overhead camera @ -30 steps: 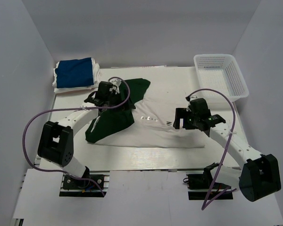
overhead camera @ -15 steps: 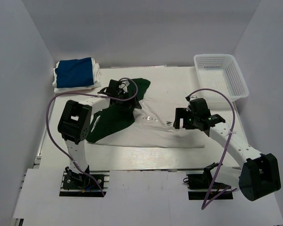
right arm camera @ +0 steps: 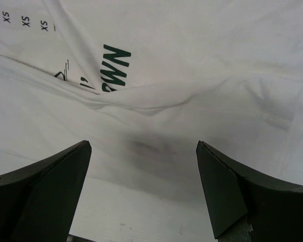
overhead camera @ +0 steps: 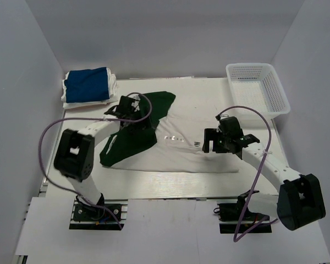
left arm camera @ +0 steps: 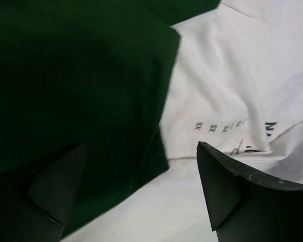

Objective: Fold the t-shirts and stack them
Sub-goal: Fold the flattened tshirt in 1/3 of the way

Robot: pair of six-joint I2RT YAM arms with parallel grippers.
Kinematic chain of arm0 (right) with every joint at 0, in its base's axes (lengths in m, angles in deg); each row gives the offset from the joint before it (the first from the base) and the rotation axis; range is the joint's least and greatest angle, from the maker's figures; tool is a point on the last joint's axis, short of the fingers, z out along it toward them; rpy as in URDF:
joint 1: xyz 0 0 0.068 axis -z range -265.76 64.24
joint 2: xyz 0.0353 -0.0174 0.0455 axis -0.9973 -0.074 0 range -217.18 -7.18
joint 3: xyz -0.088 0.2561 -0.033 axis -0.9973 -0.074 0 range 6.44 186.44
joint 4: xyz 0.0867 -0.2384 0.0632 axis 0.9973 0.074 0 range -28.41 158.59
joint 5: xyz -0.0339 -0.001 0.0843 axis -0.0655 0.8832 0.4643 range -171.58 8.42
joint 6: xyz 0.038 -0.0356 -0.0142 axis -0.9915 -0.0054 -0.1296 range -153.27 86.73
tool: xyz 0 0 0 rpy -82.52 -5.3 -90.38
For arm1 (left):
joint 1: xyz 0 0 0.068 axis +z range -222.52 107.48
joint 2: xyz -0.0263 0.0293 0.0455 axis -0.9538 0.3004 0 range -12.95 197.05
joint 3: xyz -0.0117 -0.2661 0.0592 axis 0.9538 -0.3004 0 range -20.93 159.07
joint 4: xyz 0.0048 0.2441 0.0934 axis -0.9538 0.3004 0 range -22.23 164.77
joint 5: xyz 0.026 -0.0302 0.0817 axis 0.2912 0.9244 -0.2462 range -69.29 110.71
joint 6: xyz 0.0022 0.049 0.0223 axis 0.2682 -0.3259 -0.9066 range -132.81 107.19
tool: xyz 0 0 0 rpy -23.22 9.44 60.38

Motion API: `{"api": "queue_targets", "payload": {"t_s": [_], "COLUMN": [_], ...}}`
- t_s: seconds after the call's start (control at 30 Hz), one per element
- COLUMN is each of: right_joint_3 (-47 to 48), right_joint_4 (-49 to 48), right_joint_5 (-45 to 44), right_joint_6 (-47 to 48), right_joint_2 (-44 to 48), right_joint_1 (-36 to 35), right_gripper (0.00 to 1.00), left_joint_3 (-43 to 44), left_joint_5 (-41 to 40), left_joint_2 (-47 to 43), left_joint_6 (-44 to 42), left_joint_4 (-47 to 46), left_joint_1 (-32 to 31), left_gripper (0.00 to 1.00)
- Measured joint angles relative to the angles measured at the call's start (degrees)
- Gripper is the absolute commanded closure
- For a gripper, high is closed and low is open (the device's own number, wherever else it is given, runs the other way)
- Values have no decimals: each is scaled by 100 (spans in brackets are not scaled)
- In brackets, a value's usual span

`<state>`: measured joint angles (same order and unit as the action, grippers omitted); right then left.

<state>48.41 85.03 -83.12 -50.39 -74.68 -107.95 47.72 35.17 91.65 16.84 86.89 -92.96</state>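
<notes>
Now, top view: green shirt [overhead camera: 129, 140] lies partly over white shirt [overhead camera: 181, 154] in the middle; blue shirt [overhead camera: 87, 85] folded at back left.
L wrist: L gripper [left arm camera: 141, 151] jaws wide apart, empty, above the green/white edge.
R wrist: R gripper [right arm camera: 144, 148] released, empty, over white shirt.

The left arm [overhead camera: 99, 127], at seven o'clock in the overhead view, and the right arm [overhead camera: 267, 165], at five, share white links and boxy black joint housings. A purple cable [overhead camera: 42, 140] loops along each. Their jaws are matte black wedges.
</notes>
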Motion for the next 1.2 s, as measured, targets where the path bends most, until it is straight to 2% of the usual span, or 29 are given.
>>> {"api": "queue_targets", "payload": {"t_s": [0.17, 0.23, 0.4, 0.53, 0.8, 1.0, 1.07, 1.2], "right_joint_3": [-153, -160, -269, -363, -398, -562, -496, 55], "right_joint_4": [-212, -247, -323, -409, -426, 20, 326, 527], "right_joint_5": [164, 223, 339, 448, 1036, 1392, 1434, 1244], "right_joint_6": [42, 103, 216, 306, 420, 426, 463, 549], "right_joint_2": [-398, -614, -1025, -1047, -1021, -662, -568, -435], "right_joint_1": [0, -7, -26, -68, -262, -472, -522, -540], "right_gripper": [10, 10, 10, 10, 10, 10, 10, 10], "left_joint_3": [-1268, -1705, -2868, -3134, -3189, -3445, -2944, -1502], "left_joint_5": [-876, -1073, -1266, -1246, -1049, -737, -785, -1270], "left_joint_2": [-1829, -2262, -2341, -2640, -2911, -3950, -4153, -3899], "left_joint_6": [210, 369, 887, 1311, 1969, 2286, 2269, 1978], "left_joint_4": [149, 96, 114, 24, 1029, 2920, 3545, 3718], "left_joint_1": [166, 232, 289, 315, 417, 417, 402, 382], "left_gripper": [0, 0, 0, 0, 0, 0, 0, 0]}}
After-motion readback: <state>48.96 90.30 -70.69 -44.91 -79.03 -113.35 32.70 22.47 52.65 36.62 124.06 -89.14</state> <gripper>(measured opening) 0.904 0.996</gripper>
